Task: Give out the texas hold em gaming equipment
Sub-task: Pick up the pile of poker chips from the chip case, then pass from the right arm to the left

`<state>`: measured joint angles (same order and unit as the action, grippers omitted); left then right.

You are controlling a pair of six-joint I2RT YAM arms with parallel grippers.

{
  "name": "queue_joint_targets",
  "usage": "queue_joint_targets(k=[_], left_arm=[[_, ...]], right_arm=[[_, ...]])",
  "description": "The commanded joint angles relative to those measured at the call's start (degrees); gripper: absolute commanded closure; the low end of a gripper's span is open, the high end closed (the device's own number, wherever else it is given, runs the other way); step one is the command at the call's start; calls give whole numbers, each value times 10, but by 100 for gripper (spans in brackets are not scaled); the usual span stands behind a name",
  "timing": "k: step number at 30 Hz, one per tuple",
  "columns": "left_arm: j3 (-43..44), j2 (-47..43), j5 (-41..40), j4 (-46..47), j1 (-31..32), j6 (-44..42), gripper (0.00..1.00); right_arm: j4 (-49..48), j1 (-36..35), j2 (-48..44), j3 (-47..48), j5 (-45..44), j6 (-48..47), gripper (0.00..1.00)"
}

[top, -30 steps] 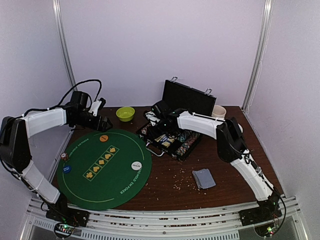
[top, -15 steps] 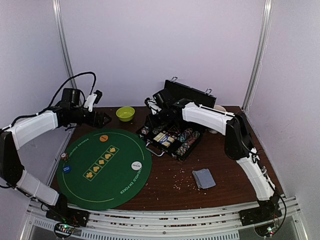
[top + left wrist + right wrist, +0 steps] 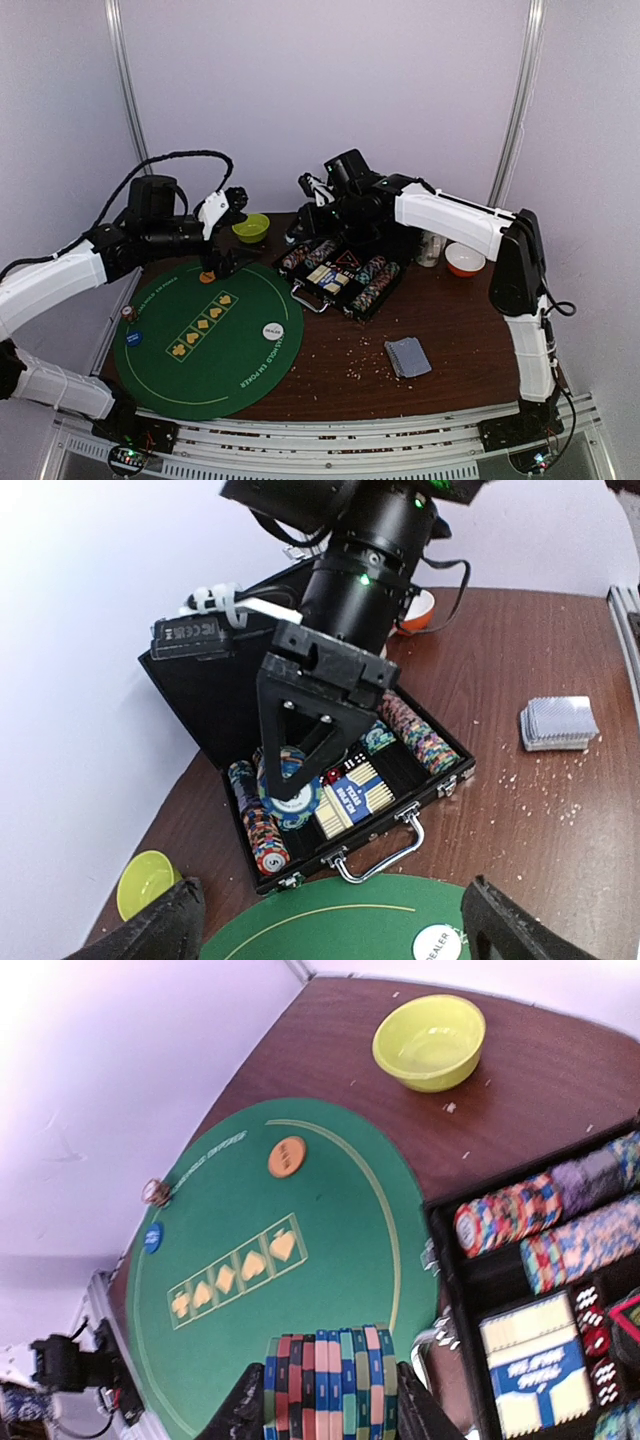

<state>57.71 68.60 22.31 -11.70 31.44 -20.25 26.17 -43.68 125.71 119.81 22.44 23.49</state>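
My right gripper [image 3: 325, 1400] is shut on a stack of multicoloured poker chips [image 3: 325, 1385] and holds it above the left end of the open black case [image 3: 340, 278]. The held chips [image 3: 290, 780] also show in the left wrist view. The case holds rows of chips [image 3: 258, 825] and a blue card box [image 3: 350, 792]. My left gripper [image 3: 325, 950] is open and empty, over the far edge of the green mat [image 3: 200, 345]. A white dealer disc [image 3: 273, 330] lies on the mat. A grey-blue card deck [image 3: 408, 357] lies on the table at the right.
An orange chip [image 3: 207, 276], a blue chip [image 3: 133, 337] and a small chip stack [image 3: 127, 313] sit on the mat. A lime-green bowl [image 3: 250, 227] stands behind the mat. An orange bowl [image 3: 465, 260] stands right of the case.
My right gripper has risen out of the case with the chip stack. My left gripper has moved right, towards the case.
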Motion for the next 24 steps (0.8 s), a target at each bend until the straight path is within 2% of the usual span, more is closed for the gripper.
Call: queue_joint_targets(k=[1, 4, 9, 15, 24], left_arm=[[-12, 21, -99, 13, 41, -83, 6], [-22, 33, -115, 13, 68, -92, 4], [-15, 67, -159, 19, 97, -73, 4], [0, 102, -140, 11, 98, -40, 15], [-1, 115, -136, 28, 99, -25, 31]], right_arm=[[-81, -16, -77, -88, 96, 70, 100], [-138, -27, -108, -154, 133, 114, 100], [-186, -50, -141, -227, 131, 145, 100], [-275, -65, -160, -281, 138, 204, 100], [-288, -71, -154, -280, 132, 213, 100]])
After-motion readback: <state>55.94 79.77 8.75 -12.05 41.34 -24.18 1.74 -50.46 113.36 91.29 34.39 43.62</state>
